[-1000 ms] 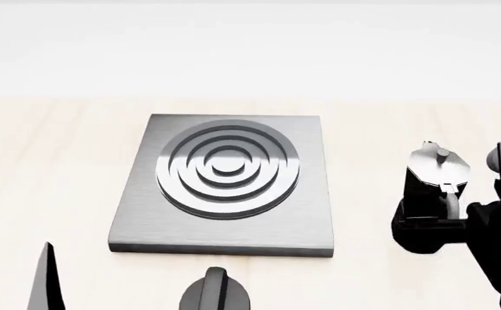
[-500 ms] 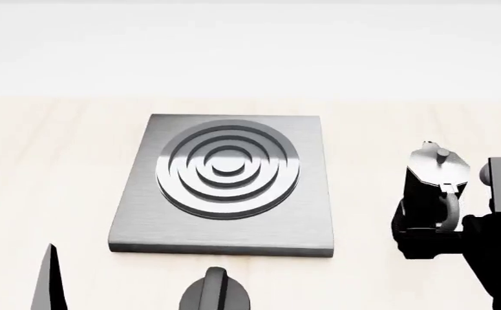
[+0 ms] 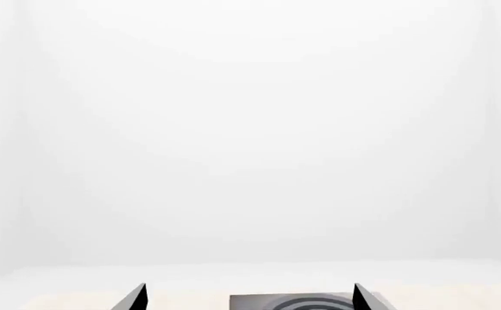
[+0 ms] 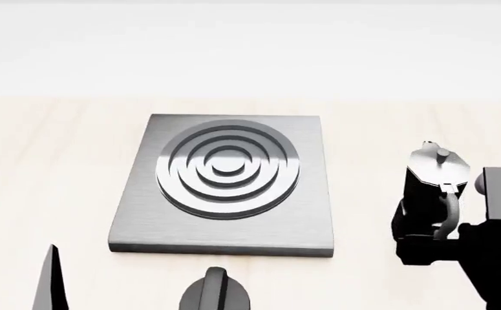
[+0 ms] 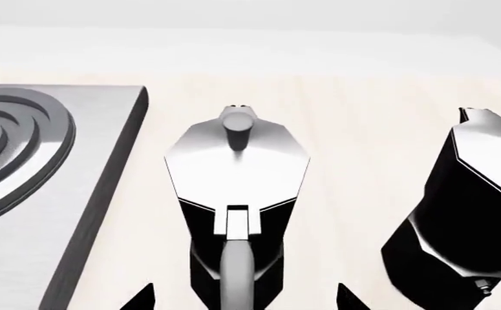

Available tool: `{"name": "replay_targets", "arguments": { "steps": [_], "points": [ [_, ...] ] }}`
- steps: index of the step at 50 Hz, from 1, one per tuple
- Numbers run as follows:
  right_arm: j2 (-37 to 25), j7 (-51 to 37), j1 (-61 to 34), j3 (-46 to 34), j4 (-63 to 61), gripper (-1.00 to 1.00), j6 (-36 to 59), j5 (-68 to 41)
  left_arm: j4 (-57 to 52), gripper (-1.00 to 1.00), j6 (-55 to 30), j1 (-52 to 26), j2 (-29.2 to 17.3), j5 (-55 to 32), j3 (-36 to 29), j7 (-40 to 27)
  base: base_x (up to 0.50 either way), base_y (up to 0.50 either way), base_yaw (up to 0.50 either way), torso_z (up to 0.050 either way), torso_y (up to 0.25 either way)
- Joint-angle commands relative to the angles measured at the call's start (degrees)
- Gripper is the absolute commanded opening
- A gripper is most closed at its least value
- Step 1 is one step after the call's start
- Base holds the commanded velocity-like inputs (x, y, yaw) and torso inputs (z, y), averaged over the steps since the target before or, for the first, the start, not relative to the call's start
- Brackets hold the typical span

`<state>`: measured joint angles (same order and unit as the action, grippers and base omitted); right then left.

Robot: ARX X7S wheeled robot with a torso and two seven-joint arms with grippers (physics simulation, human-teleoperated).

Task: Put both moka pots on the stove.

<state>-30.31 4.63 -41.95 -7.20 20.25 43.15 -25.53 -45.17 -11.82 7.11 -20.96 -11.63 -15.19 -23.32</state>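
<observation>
One moka pot [image 5: 237, 194], glossy black with a silver lid, stands on the table just right of the stove [image 5: 35, 194], handle toward my right gripper [image 5: 243, 298]. That gripper is open, its fingertips [image 5: 138, 298] on either side of the pot's lower body without touching it. A second moka pot [image 5: 466, 219] stands close beside the first, away from the stove. In the head view the stove [image 4: 138, 219] lies in the middle, the first moka pot [image 4: 436, 174] to its right, with my right gripper [image 4: 425, 242] at its near side. My left gripper [image 3: 248, 298] is open and empty, facing the stove [image 3: 267, 302].
A black round knob [image 4: 216, 292] sits at the near edge in front of the stove. One left fingertip [image 4: 52, 278] pokes in at the lower left. The pale wooden tabletop [image 4: 52, 161] spreads on all sides, with a white wall behind.
My right arm has edged a little closer to the first moka pot, its wrist block sliding left and down in the head view. Nothing else has moved.
</observation>
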Motion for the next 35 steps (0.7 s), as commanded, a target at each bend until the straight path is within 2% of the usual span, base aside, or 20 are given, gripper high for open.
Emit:
{"name": "replay_targets", "arguments": {
  "steps": [1, 24, 25, 35],
  "points": [
    [1.0, 0.6, -0.7, -0.3, 4.7, 1.00, -2.9, 0.9, -0.1, 1.00, -0.3, -0.2, -0.2, 0.0, -0.4, -0.3, 0.00, 0.00, 0.00, 0.000, 0.000],
    [2.3, 0.7, -2.1, -1.0, 8.6, 1.00, -6.0, 2.0, 0.0, 1.00, -0.1, -0.4, -0.5, -0.1, -1.0, -0.7, 0.00, 0.00, 0.00, 0.000, 0.000],
    [2.3, 0.6, -2.2, -0.9, 8.7, -1.00, -6.5, 2.0, 0.1, 1.00, -0.1, -0.4, -0.5, 0.0, -1.0, -0.7, 0.00, 0.00, 0.00, 0.000, 0.000],
    [1.9, 0.2, -1.4, -0.8, 6.3, -1.00, -5.6, 1.6, -0.1, 1.00, -0.1, -0.4, -0.7, -0.1, -1.2, -0.9, 0.00, 0.00, 0.00, 0.000, 0.000]
  ]
}}
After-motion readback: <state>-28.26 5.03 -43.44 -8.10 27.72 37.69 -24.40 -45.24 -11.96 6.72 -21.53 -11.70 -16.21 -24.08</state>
